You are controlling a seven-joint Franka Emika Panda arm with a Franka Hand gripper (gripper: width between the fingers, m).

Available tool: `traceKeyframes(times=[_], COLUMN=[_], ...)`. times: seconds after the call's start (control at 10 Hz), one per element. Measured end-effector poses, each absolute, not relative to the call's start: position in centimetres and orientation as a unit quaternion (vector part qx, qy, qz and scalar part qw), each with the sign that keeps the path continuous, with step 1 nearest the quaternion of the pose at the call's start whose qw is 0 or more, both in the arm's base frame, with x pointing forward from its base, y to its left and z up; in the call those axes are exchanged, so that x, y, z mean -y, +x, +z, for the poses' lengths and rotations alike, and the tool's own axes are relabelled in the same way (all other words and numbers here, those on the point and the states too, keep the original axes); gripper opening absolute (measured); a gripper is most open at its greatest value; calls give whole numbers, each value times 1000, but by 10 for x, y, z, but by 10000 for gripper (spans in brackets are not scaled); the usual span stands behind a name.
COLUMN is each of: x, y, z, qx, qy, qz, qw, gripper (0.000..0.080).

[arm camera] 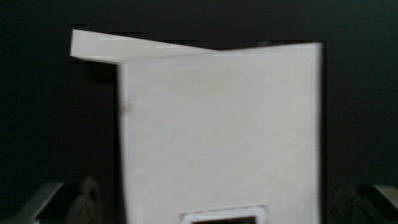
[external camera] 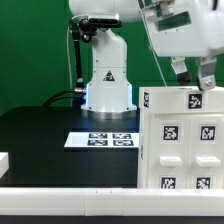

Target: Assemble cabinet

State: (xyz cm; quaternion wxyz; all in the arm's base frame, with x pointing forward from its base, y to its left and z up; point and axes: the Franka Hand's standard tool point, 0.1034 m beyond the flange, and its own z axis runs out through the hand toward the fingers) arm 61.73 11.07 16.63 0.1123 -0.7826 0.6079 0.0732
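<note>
The cabinet (external camera: 183,140) is a large white box with black-and-white tags on its faces. It stands at the exterior view's right, near the table's front. My gripper (external camera: 192,80) is right above its top edge, pointing down. In the wrist view the cabinet (arm camera: 222,120) fills the middle as a white panel with a tag at its near end. My gripper (arm camera: 217,205) is open, with one dark finger on each side of the panel. A narrow dark gap shows between each finger and the panel. The cabinet's compartments are visible in the exterior view.
The marker board (external camera: 100,140) lies flat on the black table in front of the robot base (external camera: 108,85). A small white block (external camera: 3,160) sits at the exterior view's left edge. A white rail (external camera: 70,200) runs along the front.
</note>
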Motion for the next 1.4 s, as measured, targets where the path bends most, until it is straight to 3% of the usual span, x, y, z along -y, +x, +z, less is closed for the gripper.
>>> traceKeyframes(times=[0.3,0.6,0.8,1.1,1.2,1.4], x=[-111,-115,-119,-115,-114,-116], y=[617,624,624,624,622,623], z=[167,184,184,183,180,178], qx=[-513,-338,-242,-141,-45,115], qy=[-848,-937,-968,-988,-998,-993], qz=[60,14,0,-6,-11,-16], qw=[116,86,69,64,44,28], gripper=[649,649,649,649,649,649])
